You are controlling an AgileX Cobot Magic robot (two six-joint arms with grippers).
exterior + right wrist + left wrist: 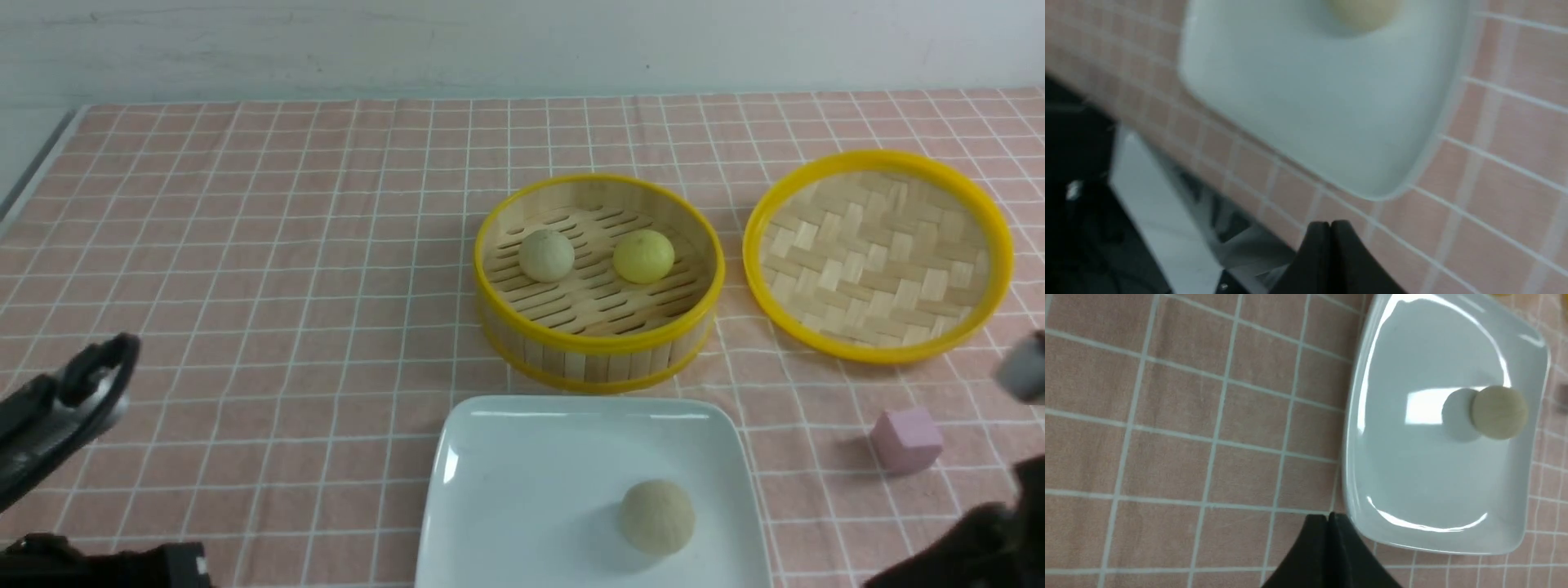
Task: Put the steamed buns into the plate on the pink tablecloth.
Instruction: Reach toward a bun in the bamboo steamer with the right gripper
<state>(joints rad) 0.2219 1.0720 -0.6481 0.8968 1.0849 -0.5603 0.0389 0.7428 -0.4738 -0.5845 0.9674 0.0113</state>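
One beige steamed bun (657, 516) lies in the white square plate (506, 482) at the front of the pink tablecloth (286, 245). Another beige bun (546, 255) and a pale yellow bun (643, 256) sit in the bamboo steamer (600, 347) behind the plate. In the left wrist view my left gripper (1329, 517) is shut and empty beside the plate (1412, 490), with the bun (1499, 412) far from it. In the right wrist view my right gripper (1330, 225) is shut and empty over the cloth near the plate's corner (1372, 179); the bun (1363, 14) shows blurred.
The woven bamboo lid (878, 255) lies to the right of the steamer. A small pink cube (906, 441) rests on the cloth in front of the lid. The left arm (65, 408) is at the front left edge, the right arm (980, 539) at the front right corner.
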